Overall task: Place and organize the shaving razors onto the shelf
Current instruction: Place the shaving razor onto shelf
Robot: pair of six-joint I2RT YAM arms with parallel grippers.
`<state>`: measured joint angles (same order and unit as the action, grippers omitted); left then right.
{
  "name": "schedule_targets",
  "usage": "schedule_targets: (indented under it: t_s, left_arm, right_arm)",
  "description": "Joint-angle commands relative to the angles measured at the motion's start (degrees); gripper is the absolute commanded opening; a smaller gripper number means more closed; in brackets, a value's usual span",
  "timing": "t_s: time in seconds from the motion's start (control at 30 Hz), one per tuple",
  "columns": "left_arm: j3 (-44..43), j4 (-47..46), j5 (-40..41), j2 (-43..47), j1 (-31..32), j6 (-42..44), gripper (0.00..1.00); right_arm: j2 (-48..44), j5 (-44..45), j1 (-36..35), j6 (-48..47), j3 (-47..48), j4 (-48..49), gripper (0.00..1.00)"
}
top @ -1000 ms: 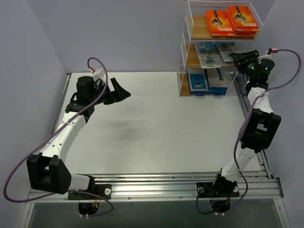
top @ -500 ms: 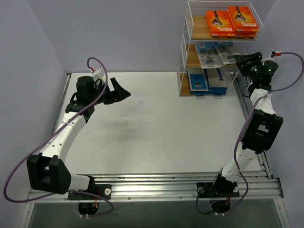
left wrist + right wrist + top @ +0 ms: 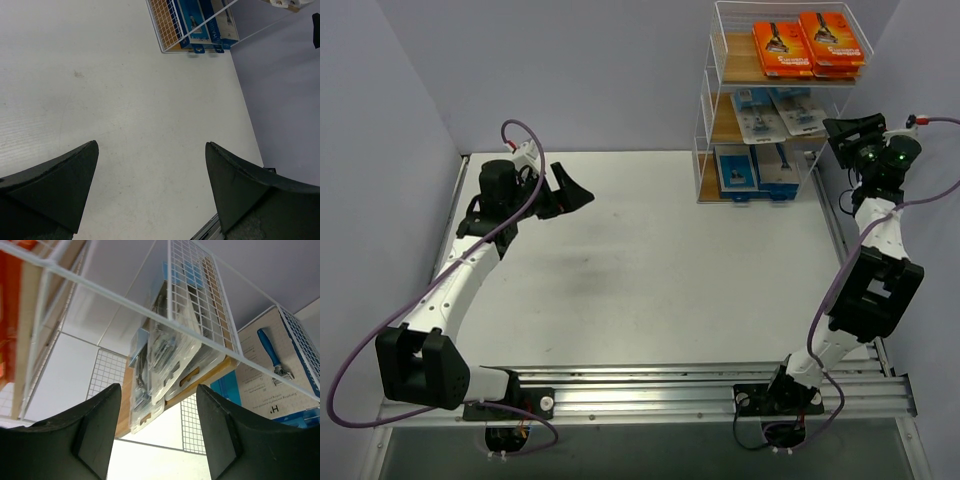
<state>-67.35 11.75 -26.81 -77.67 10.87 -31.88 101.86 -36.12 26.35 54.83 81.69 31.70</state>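
The white wire shelf (image 3: 704,100) stands at the far right of the table. Orange razor boxes (image 3: 808,43) lie on its top tier, clear blister packs (image 3: 777,111) on the middle tier, blue-and-grey boxes (image 3: 757,171) on the bottom tier. My right gripper (image 3: 842,129) is open and empty, just right of the middle tier and clear of the shelf. The right wrist view shows the blister packs (image 3: 165,357) between my open fingers (image 3: 220,435), and a blue-and-grey box (image 3: 272,375). My left gripper (image 3: 572,195) is open and empty above the far left of the table.
The grey table (image 3: 640,270) lies between the two arms. Purple walls close in at the back and both sides. Metal rails (image 3: 650,390) run along the near edge by the arm bases. The shelf's bottom corner shows in the left wrist view (image 3: 195,27).
My right gripper has drawn back to the right, away from the middle tier. The left arm has stayed put.
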Motion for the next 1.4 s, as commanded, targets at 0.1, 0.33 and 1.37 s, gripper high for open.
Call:
schedule_targets:
  t_s: [0.1, 0.33, 1.37]
  left_arm:
    - [0.2, -3.7, 1.6, 3.4, -0.3, 1.6, 0.97]
    - [0.5, -3.1, 4.7, 4.4, 0.6, 3.9, 0.97]
    - [12.4, 11.2, 30.6, 25.4, 11.4, 16.8, 0.95]
  right_arm:
    - [-10.3, -1.1, 1.0, -0.3, -4.3, 2.0, 0.66]
    - [-18.4, 0.0, 1.0, -2.4, -10.0, -0.3, 0.73]
    - [-51.1, 41.4, -32.1, -37.8, -32.2, -29.3, 1.00]
